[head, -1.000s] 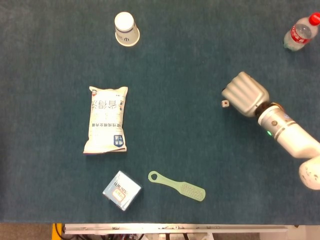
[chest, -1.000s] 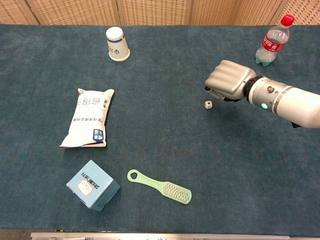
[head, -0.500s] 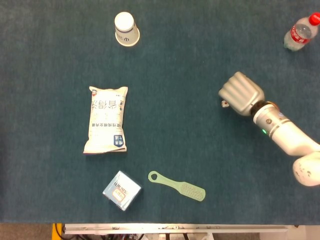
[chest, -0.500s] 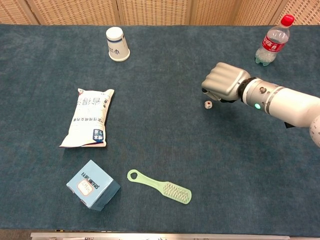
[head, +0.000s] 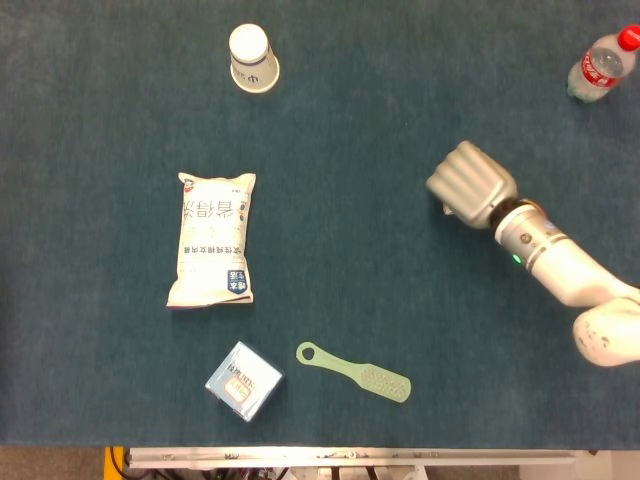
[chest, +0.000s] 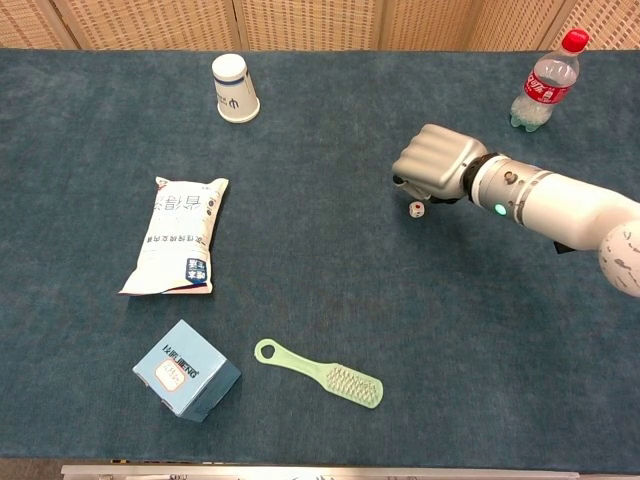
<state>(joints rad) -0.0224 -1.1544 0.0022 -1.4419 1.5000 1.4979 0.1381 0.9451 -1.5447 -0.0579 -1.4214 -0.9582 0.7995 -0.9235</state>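
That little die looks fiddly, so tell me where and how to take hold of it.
Pinch the die across two opposite side faces, coming straight down from above. It is a small cube resting flat on the table, apart from other things. The right hand is beside it, fingers curled.

The right hand (head: 470, 182), fingers curled in, is well apart from the snack bag (head: 213, 239).
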